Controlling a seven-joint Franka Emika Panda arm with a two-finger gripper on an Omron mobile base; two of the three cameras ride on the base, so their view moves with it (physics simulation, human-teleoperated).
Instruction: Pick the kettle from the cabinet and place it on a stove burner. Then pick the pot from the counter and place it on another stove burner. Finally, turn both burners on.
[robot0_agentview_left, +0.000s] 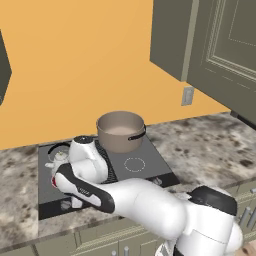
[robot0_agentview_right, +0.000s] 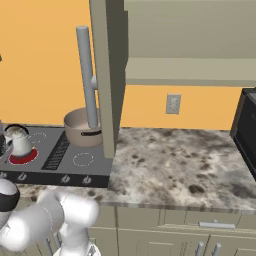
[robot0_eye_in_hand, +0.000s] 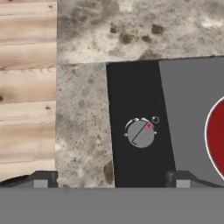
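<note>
The small white kettle (robot0_agentview_right: 17, 140) with its black hoop handle stands on the left burner (robot0_agentview_right: 22, 157), which glows red. The wide tan pot (robot0_agentview_left: 120, 131) sits on the rear right part of the dark cooktop (robot0_agentview_left: 150, 155). My gripper (robot0_eye_in_hand: 111, 181) hangs open over the cooktop's black front strip, fingertips (robot0_eye_in_hand: 41, 180) wide apart with nothing between them. A round grey knob (robot0_eye_in_hand: 141, 132) with a red mark lies just ahead of them, not touched. The red burner's edge (robot0_eye_in_hand: 216, 135) shows to the knob's right. In the left base view my arm hides most of the kettle (robot0_agentview_left: 57, 155).
An open olive-grey door (robot0_agentview_right: 107, 75) with a long grey bar handle (robot0_agentview_right: 86, 70) stands in front of the pot. The cabinet shelf (robot0_agentview_right: 190, 75) lies behind it. Speckled granite counter (robot0_agentview_right: 175, 165) stretches right. More knobs (robot0_agentview_right: 65, 178) line the stove front. Wood floor (robot0_eye_in_hand: 26, 87) lies below.
</note>
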